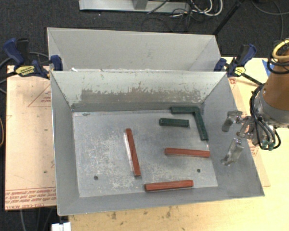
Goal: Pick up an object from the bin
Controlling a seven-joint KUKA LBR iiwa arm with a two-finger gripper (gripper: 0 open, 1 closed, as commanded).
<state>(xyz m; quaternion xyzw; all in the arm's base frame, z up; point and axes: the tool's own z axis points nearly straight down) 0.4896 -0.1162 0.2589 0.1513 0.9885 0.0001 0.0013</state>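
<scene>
Five flat pieces lie spread on the floor of the grey bin [62, 143], mostly in its right half. My arm [278, 93] stands at the right, and the tool [229, 139] hangs over the bin's sloping right wall, not over the floor. Its two fingers stand wide apart with nothing between them, so it is empty.

Largest of the pieces is the dark green L-shape [200, 121] near the back right corner. One leg runs along the back and the other points toward the front, close to the foot of the right wall. Next come three red-brown bars. The long bar [133, 153] lies front to back near the middle of the floor, with a pale strip along its left side. The front bar [168, 186] lies just by the front wall. The middle bar [187, 152] lies nearest the tool, just in front of the L's leg. Smallest is the short green bar [174, 122], tucked inside the L's angle without touching it.

I judge the middle bar the likeliest pick, though nothing is yet chosen. My worry is the slope: coming straight down from here, a finger could strike the right wall. Every piece lies flat and thin, so the fingers may scrape the floor and skid over the bar. They could also shove it against the L's leg and catch both.
</scene>
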